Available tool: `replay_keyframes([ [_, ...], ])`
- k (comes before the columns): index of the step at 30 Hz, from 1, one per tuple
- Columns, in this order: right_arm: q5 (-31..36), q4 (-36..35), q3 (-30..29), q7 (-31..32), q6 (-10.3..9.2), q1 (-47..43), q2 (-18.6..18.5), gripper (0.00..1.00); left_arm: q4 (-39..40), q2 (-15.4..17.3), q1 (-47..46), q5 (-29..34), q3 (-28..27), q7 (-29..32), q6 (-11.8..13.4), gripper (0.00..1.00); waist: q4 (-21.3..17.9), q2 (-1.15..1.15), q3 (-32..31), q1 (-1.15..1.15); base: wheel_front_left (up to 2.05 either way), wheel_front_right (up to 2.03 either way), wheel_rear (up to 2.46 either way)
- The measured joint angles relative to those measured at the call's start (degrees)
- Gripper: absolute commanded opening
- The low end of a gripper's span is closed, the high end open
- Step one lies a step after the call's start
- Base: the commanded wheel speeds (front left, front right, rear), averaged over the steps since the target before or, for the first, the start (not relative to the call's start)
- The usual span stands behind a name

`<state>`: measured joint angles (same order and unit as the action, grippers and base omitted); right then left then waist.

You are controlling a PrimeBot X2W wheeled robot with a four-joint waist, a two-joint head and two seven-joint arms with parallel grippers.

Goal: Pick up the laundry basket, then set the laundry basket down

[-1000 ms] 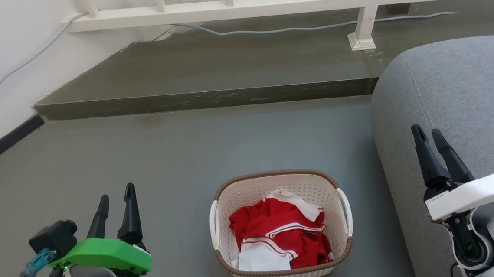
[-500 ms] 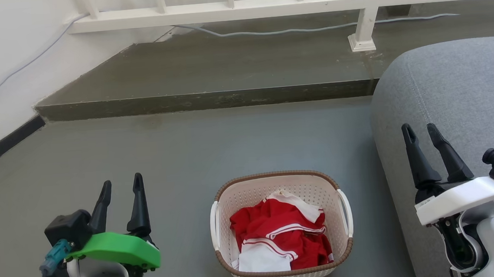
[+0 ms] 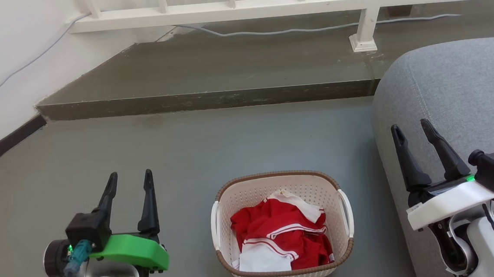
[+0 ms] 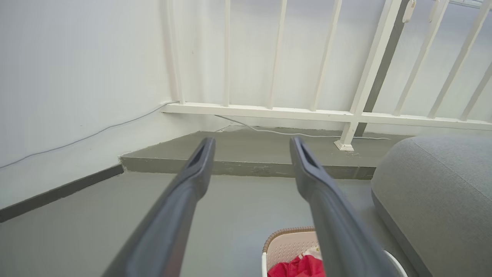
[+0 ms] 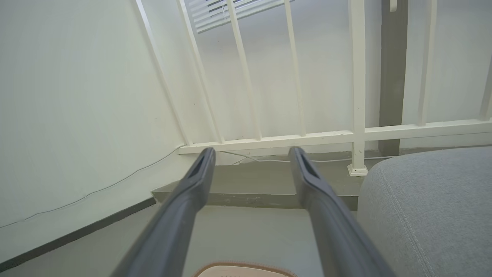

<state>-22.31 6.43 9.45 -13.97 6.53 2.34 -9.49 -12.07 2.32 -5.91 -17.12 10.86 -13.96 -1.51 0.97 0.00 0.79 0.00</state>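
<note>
The laundry basket (image 3: 251,194) stands on the grey floor at the lower middle of the head view: cream perforated plastic, brown woven-look rim, white handles on its left and right sides. Red and white clothes (image 3: 280,236) lie inside it. My left gripper (image 3: 130,181) hangs open to the basket's left, apart from it. On the other side, over the sofa edge, my right gripper (image 3: 411,129) is open too and holds nothing. The basket's far corner (image 4: 284,246) peeks in under the left gripper (image 4: 251,144). Below the open right gripper (image 5: 251,154) a strip of brown rim (image 5: 242,267) shows.
A grey sofa (image 3: 456,89) stands right of the basket, close to its right handle. Beyond the basket a raised concrete step (image 3: 209,100) crosses the floor, with a white railing (image 3: 289,1) and a grey cable (image 3: 300,29) on it. A white wall (image 3: 2,55) with dark baseboard runs along the left.
Both arms have moved inward toward the basket and slightly up the view. The right gripper's fingers have stayed wide open. The basket has stayed in place.
</note>
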Motion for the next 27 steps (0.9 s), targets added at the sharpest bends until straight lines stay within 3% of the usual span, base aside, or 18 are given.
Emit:
replay_keyframes([
  [27,2.8,0.4,-1.0,-0.5,0.52,0.1,1.7,1.0,2.1,0.0,0.0,0.6,0.4,-0.5,0.6,1.0,-0.5,0.0,1.0,0.0,0.0,0.0,0.0],
])
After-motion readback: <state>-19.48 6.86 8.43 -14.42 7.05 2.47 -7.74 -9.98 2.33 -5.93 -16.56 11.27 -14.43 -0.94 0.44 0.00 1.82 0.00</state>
